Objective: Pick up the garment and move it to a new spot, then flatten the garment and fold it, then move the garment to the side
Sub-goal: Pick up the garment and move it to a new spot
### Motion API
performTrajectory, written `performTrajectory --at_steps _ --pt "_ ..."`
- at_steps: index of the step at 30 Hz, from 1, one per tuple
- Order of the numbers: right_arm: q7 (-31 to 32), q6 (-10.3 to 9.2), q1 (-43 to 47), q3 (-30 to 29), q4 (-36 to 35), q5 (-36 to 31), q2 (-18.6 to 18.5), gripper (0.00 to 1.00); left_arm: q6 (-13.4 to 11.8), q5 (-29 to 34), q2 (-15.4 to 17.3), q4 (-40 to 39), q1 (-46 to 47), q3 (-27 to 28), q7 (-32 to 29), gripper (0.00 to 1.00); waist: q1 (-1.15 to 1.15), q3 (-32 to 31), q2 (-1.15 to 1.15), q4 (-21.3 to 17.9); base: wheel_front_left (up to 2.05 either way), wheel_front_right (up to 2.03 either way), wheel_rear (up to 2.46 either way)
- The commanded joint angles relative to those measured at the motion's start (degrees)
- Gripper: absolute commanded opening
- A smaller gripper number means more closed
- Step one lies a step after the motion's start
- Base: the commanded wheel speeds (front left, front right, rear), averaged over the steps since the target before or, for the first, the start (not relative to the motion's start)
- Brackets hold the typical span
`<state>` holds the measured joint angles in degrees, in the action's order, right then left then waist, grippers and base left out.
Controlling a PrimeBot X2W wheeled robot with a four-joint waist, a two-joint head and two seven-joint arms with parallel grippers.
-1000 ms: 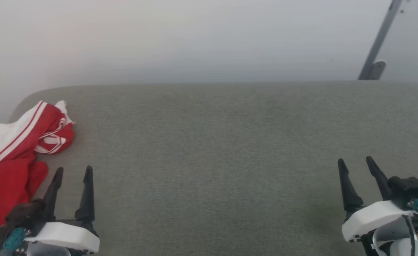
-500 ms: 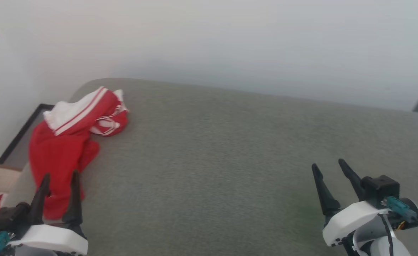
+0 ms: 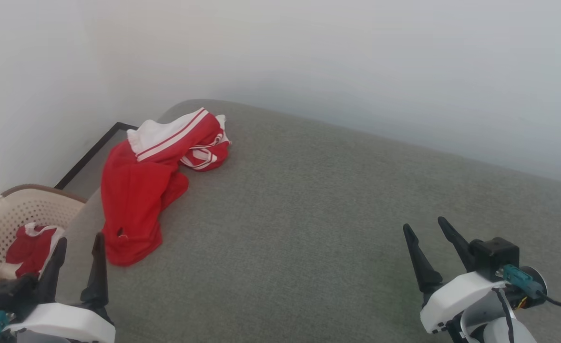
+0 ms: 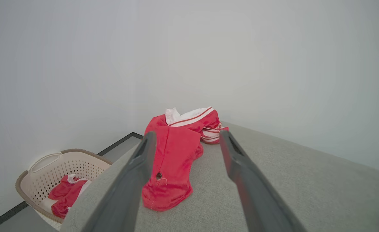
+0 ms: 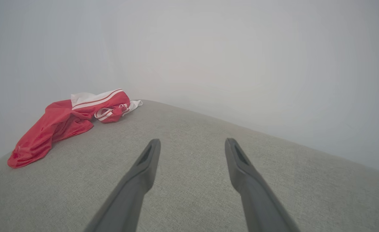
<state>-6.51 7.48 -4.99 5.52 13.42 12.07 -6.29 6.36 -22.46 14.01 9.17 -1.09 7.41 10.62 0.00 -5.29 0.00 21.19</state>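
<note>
The garment (image 3: 142,190) is a crumpled red shirt with white striped trim, lying at the far left corner of the grey padded table (image 3: 309,214). It also appears ahead in the left wrist view, garment (image 4: 176,154), and far left in the right wrist view, garment (image 5: 63,122). My left gripper (image 3: 80,240) hovers open just short of the shirt's near hem, nothing between its fingers. My right gripper (image 3: 425,226) stands open over the table's right side, far from the shirt.
A beige perforated laundry basket (image 3: 4,209) sits on the floor left of the table, holding another red and white cloth (image 3: 30,247). A white wall runs behind the table. A dark strip (image 3: 87,155) lines the floor by the wall.
The head camera has swung left, bringing the basket and the whole shirt into view. Both grippers stay open and hold roughly the same places in the picture.
</note>
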Motion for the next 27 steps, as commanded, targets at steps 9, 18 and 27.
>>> performTrajectory --at_steps 9,18,27 --pt "0.4 0.02 -1.5 -0.2 -0.6 -0.1 -0.9 1.0 -0.3 -2.1 1.5 1.5 5.1 0.1 -3.2 1.0 0.0 2.6 0.0 -0.3 0.0 0.0 0.0" --pt "2.5 0.02 -4.6 -1.1 -4.2 -1.1 -3.2 1.0 0.5 -5.1 4.8 10.4 17.7 -0.6 -5.5 1.0 0.0 10.9 0.0 -5.1 0.0 0.0 0.0" --pt "4.8 0.02 -8.3 -1.8 -9.1 -2.3 -5.6 1.0 1.0 -7.6 8.2 26.4 33.2 -2.9 -8.0 1.0 0.0 22.3 0.0 -9.6 0.0 0.0 0.0"
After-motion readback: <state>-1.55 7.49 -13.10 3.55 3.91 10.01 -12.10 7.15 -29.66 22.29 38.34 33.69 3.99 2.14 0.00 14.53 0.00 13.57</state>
